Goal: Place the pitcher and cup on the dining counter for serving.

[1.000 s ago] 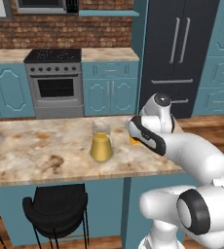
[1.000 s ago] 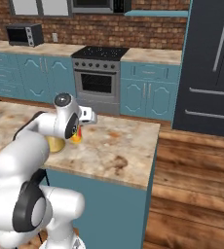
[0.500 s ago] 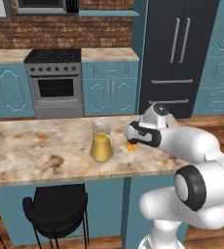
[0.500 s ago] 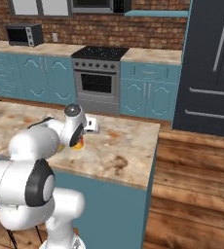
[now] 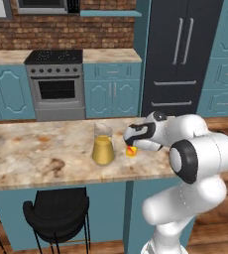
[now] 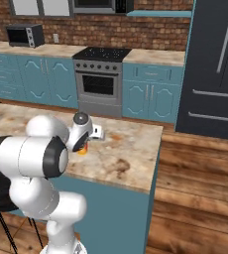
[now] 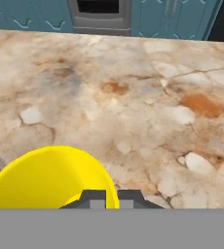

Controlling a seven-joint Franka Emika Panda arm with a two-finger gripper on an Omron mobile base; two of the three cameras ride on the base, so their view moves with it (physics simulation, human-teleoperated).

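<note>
We are holding the cup (image 5: 131, 151) low over the dining worktop (image 5: 31, 154), just beside the pitcher (image 5: 103, 144) — our fingers (image 7: 112, 198) are pinched tight on its yellow rim. The pitcher is already standing on the worktop, so half the job looks done; releasing the cup is what remains.

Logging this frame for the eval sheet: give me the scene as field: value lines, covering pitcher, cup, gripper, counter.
pitcher: upright on the counter, yellow-orange liquid inside
cup: yellow-orange, beside the pitcher on the fridge side, at the gripper; whether it rests on the stone cannot be told
gripper: shut on cup rim, low over the counter
counter: beige marbled top, teal base
stool: black, under the counter's near edge
task status: pitcher placed; cup at the counter, not yet released
</note>
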